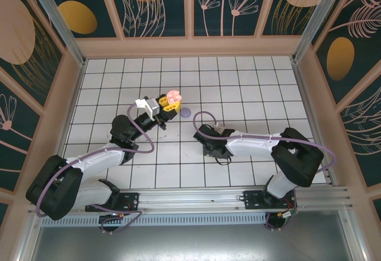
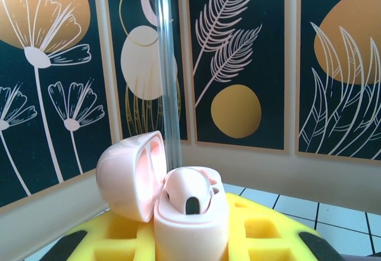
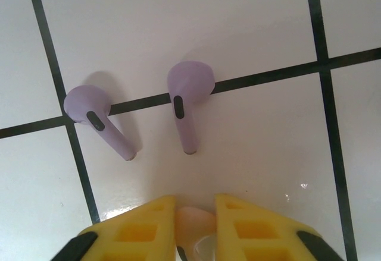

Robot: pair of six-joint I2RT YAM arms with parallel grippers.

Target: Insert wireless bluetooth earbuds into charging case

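with a pale pink earbud (image 3: 193, 228) between its part-open yellow fingers (image 3: 140, 231) but not yet gripped, the right gripper (image 3: 194, 204) is hovering over two lavender earbuds (image 3: 187, 103) lying on the white tiled table (image 3: 238, 29), their stems pointing back toward it. the left gripper (image 1: 166, 107) is clamping the open pink charging case (image 2: 189, 222) upright, its lid (image 2: 128, 175) swung back and one pink bud (image 2: 187, 191) seated inside. from above, the case is sitting up and to the left of the right gripper, near but apart (the right arm is the one about to grip the bud), so the coming move is probably calling for a grip and then a stem-down carry across to the well beside the seated bud.
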